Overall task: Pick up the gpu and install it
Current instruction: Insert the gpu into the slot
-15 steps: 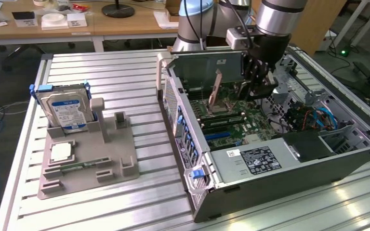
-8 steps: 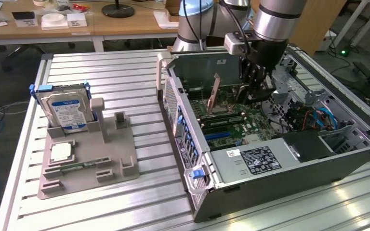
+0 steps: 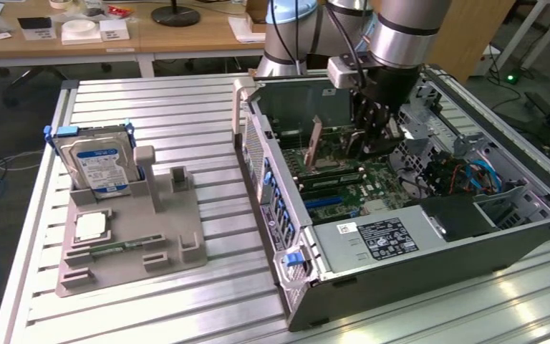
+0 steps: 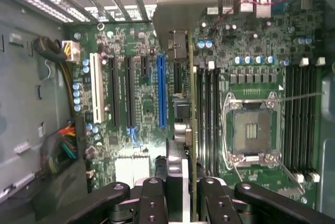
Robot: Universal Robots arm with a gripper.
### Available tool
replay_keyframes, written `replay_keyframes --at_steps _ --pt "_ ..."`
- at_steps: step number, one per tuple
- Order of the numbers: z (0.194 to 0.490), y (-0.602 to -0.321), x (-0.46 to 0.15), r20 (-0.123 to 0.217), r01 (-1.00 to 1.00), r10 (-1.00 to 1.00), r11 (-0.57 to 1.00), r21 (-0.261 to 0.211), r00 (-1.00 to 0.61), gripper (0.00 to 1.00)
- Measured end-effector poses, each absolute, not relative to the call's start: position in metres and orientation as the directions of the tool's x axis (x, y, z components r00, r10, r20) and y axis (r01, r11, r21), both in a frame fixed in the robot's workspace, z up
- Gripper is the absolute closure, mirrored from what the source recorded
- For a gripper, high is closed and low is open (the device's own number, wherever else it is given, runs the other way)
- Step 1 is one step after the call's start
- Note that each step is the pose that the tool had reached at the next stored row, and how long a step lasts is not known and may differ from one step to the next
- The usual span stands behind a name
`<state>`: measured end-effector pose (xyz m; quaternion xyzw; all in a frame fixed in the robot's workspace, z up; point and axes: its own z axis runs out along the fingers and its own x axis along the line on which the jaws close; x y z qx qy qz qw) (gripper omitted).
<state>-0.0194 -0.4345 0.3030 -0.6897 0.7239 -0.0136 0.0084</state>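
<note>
The gpu (image 4: 181,110) shows edge-on in the wrist view as a thin green card. Its silvery end bracket (image 4: 183,4) reaches toward the case's rear slot openings. My gripper (image 4: 180,192) is shut on the card, one black finger on each face. The card hangs over the motherboard (image 4: 251,51), between the long blue slot (image 4: 160,90) and the memory slots, and I cannot tell whether it touches the board. In the exterior view my gripper (image 3: 369,140) reaches down into the open computer case (image 3: 428,244), which lies on its side.
At the exterior view's left, a grey holder (image 3: 132,236) carries a blue-labelled hard drive (image 3: 98,165) and a small green memory stick (image 3: 112,247). Inside the case are the bare CPU socket (image 4: 253,130), power cables (image 4: 63,145) and the drive cage (image 3: 504,208). Desks stand behind.
</note>
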Motion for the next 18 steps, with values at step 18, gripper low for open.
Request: replay_keyframes --at_steps 18 --pt "0.289 -0.448 -0.039 0.007 -0.998 -0.999 0.048 -0.031 -0.048 0.72"
